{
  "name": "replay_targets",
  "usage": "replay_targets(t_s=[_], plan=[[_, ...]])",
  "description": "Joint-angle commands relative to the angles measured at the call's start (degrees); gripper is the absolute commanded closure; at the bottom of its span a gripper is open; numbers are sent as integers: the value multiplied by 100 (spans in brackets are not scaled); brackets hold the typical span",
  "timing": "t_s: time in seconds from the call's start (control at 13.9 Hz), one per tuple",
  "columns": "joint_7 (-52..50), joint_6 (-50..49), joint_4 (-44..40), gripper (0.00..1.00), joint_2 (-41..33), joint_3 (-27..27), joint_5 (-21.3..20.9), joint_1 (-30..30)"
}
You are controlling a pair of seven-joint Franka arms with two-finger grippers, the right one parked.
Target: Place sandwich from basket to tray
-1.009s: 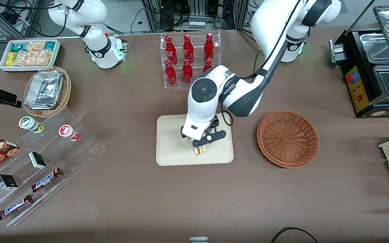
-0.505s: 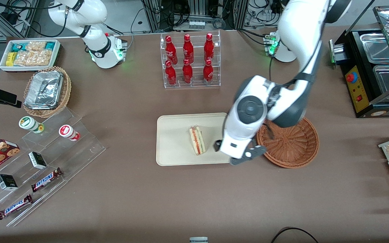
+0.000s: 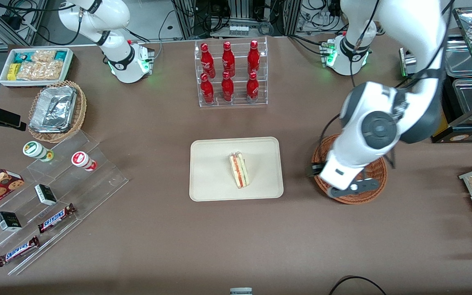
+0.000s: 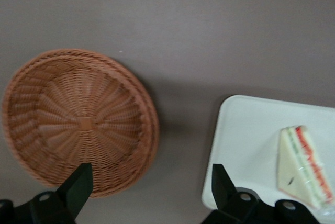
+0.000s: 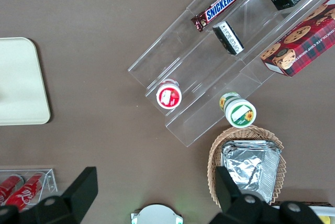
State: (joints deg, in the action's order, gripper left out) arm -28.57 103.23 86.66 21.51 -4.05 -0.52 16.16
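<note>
The sandwich point(image 3: 239, 170) point(image 4: 303, 164), a pale wedge with red and green layers, lies on the cream tray point(image 3: 211, 164) point(image 4: 246, 145), in the half nearer the basket. The round reddish-brown wicker basket point(image 3: 377, 180) point(image 4: 78, 122) sits beside the tray toward the working arm's end and holds nothing. My gripper point(image 3: 318, 172) point(image 4: 149, 192) hovers open above the basket's rim on the tray side. Its black fingers point(image 4: 78, 182) stand wide apart with nothing between them. One end of the tray point(image 5: 21, 77) also shows in the right wrist view.
A clear rack of red bottles point(image 3: 230, 73) stands farther from the camera than the tray. Toward the parked arm's end are acrylic steps with snacks point(image 3: 55, 184), a tan basket of foil trays point(image 3: 57, 110) and a white bin point(image 3: 35, 65). A black food warmer point(image 3: 457, 82) stands at the working arm's end.
My gripper moved away from the sandwich on the tray, rose, and swung toward the working arm's end until it was over the basket's rim. The sandwich stays on the tray.
</note>
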Motion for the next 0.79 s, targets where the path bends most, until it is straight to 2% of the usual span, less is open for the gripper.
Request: replay_targets(t_s=[0.0,0.5,0.72], plan=[[735,-346,430,0,-673,-52,34,-401],[2951,-1585,457,0,-1798,-148,78,-1510],[3296,-1998,431,0,-2185,-158,78,-1844]])
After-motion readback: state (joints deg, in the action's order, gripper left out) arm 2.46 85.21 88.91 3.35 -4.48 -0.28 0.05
